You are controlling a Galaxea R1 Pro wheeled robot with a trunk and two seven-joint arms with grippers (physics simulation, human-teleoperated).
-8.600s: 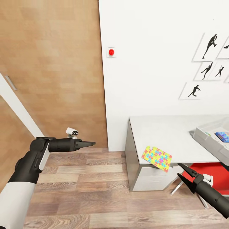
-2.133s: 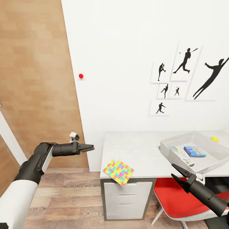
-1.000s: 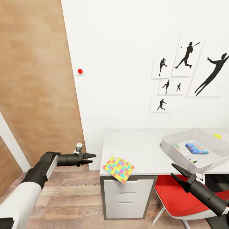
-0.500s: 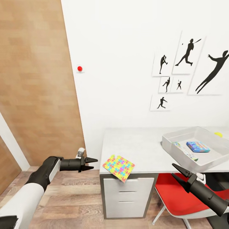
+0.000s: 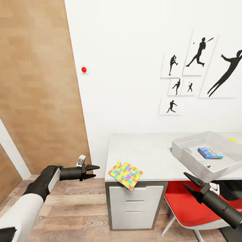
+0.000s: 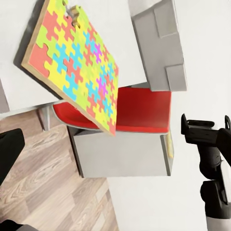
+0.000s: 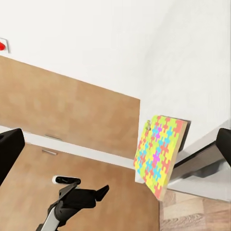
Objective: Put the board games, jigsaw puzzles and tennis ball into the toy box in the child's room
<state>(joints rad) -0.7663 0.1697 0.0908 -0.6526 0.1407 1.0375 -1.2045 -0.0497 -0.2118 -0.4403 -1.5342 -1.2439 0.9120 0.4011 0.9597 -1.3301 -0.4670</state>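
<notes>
A bright jigsaw puzzle [image 5: 126, 174] lies on the table [image 5: 148, 151], hanging over its front left corner. It also shows in the wrist views [image 6: 77, 62] [image 7: 161, 154]. The toy box [image 5: 193, 143] stands at the table's right, with a blue board game [image 5: 210, 153] and a white and green board game [image 5: 196, 158] inside. The tennis ball [image 5: 231, 138] sits just behind the box. My left gripper [image 5: 95, 170] hovers open in the air left of the puzzle, apart from it. Below the table's front edge, under the box, my right gripper [image 5: 186, 179] is open and holds nothing.
White drawers [image 5: 134, 208] fill the space under the table's left end. A red chair [image 5: 188, 208] is tucked in beside them, close behind my right arm. A wooden door [image 5: 37, 84] is at the left, and plank floor [image 5: 74, 215] lies under my left arm.
The view has swung from the door to face the table. My left arm has lowered beside the table's corner and its fingers have parted. The right arm holds its pose.
</notes>
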